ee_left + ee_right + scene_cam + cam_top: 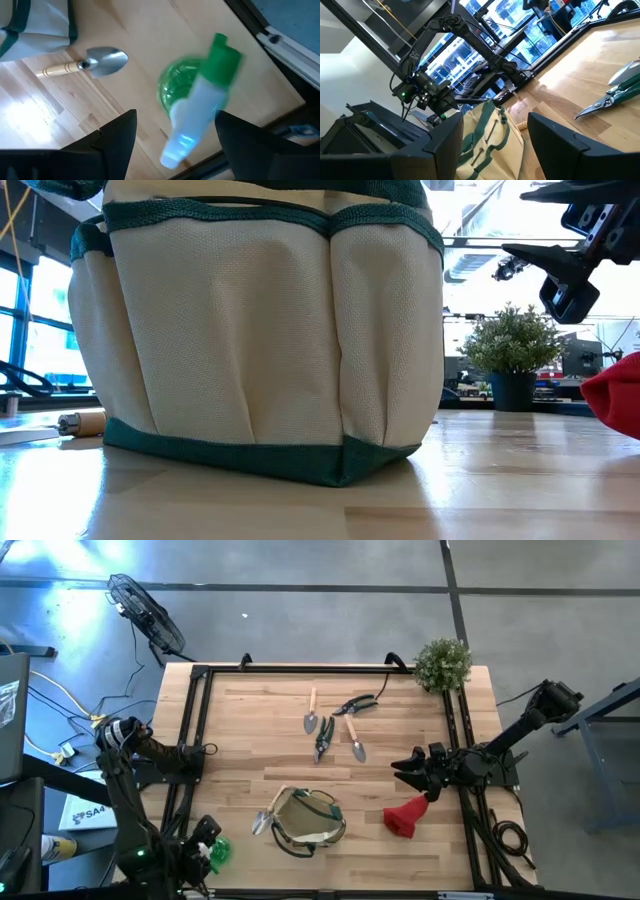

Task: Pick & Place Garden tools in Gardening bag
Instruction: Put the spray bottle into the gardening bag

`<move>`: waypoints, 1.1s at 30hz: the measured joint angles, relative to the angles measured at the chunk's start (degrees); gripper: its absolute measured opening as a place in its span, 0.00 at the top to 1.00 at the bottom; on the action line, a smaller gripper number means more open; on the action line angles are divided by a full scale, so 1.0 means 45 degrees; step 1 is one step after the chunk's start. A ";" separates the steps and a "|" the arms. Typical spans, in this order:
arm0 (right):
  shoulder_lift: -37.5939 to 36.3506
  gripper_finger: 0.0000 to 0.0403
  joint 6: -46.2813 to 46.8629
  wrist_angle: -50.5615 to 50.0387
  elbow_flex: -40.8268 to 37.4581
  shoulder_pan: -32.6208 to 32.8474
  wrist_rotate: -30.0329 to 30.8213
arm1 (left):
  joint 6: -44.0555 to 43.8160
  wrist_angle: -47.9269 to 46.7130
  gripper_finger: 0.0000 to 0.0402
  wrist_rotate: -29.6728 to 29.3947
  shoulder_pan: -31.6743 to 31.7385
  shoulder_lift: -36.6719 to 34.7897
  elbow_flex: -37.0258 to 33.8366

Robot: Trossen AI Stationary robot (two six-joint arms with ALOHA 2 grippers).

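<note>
The tan gardening bag [306, 820] with green trim stands upright near the table's front edge and fills the low view [250, 330]. A wooden-handled trowel [264, 820] lies against its left side. The green-and-white spray bottle [195, 105] is at the near left corner, blurred. My left gripper [176, 116] is open above it, one finger on either side, not touching. My right gripper [402, 771] is open and empty, above the table just beyond the red cone [404, 816]. Two trowels [311, 716] and two pruners [322, 738] lie mid-table.
A bushy green plant [442, 662] stands at the far right corner. Black frame rails [195, 730] run along the table's left, right and far sides. Bare wood lies between the bag and the tools in the middle.
</note>
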 joint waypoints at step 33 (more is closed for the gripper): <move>0.0002 0.47 0.0337 -0.0648 0.0003 0.0004 0.0591 | 0.0749 0.1369 0.79 0.0417 0.0618 -0.0039 -0.0871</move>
